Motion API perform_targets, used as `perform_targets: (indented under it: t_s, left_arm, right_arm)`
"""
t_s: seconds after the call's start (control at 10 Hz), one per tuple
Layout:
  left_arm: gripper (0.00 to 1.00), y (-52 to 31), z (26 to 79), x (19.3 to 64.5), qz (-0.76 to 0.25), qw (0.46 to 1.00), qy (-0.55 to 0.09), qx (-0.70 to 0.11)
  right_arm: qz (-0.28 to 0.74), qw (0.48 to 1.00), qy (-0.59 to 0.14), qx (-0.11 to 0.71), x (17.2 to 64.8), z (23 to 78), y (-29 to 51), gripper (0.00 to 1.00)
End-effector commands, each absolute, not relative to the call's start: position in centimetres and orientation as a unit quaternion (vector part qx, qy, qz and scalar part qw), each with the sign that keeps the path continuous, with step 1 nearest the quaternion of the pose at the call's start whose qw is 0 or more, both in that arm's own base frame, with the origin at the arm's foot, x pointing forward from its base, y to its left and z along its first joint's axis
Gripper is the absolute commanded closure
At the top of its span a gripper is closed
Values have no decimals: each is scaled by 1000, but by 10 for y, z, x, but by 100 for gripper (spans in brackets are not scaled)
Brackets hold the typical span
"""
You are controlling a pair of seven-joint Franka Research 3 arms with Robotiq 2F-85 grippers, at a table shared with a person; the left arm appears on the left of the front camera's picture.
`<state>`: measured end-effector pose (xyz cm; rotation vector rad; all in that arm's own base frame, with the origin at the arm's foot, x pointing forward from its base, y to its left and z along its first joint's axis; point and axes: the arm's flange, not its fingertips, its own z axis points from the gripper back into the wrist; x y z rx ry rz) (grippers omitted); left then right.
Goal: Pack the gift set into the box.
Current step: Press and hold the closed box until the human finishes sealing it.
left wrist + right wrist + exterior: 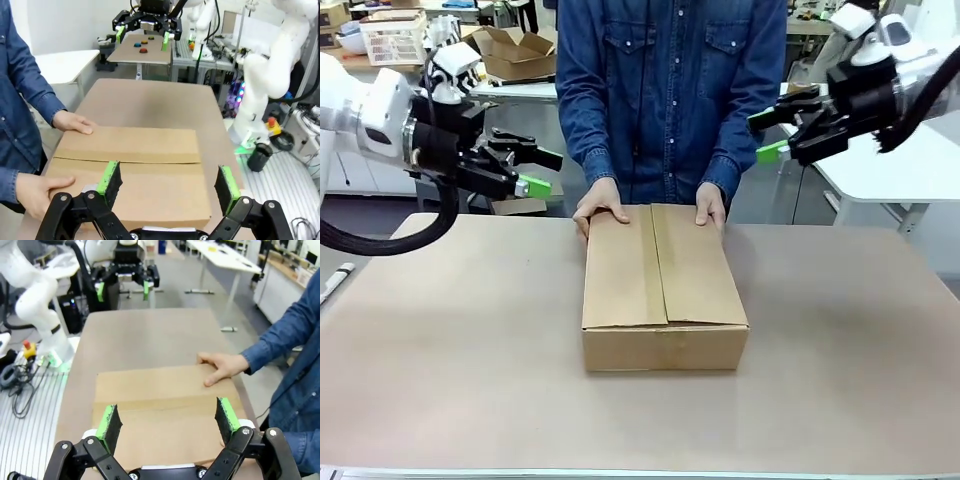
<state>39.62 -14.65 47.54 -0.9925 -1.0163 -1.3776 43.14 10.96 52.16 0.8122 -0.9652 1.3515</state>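
Note:
The box [664,288] lies in the middle of the table with its top flaps folded shut; it also lies below the fingers in the left wrist view [131,172] and the right wrist view [165,412]. The person's two hands [601,204] rest on its far edge. The gift set is hidden. My left gripper [542,172] hangs open in the air at the left, above the table's far edge and apart from the box. My right gripper [767,135] hangs open at the right, higher up. Both hold nothing, as their own views show [170,182] [169,419].
The brown table [440,340] has bare surface on both sides of the box and in front of it. Behind stand a white side table [890,165] at the right and an open carton [515,52] at the back left.

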Motion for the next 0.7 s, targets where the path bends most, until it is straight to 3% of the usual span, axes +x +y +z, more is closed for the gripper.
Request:
perform_targets:
  t_s: [0.0, 0.1, 0.2, 0.4, 0.6]
  left_arm:
    - [0, -185, 440, 402, -608, 493, -484, -392]
    - [0, -185, 424, 404, -622, 495, -521, -309]
    - [0, -184, 403, 403, -620, 489, -536, -298]
    - [0, -187, 361, 400, -610, 484, -549, -303]
    - [0, -197, 335, 398, -604, 501, -517, -341]
  right_arm:
    - [605, 547, -438, 376, 444, 465, 116, 0]
    - [598, 530, -457, 390, 441, 437, 111, 0]
    - [587, 528, -457, 410, 438, 409, 110, 0]
    - [586, 523, -442, 434, 432, 366, 118, 0]
    - [607, 526, -438, 405, 427, 348, 126, 0]
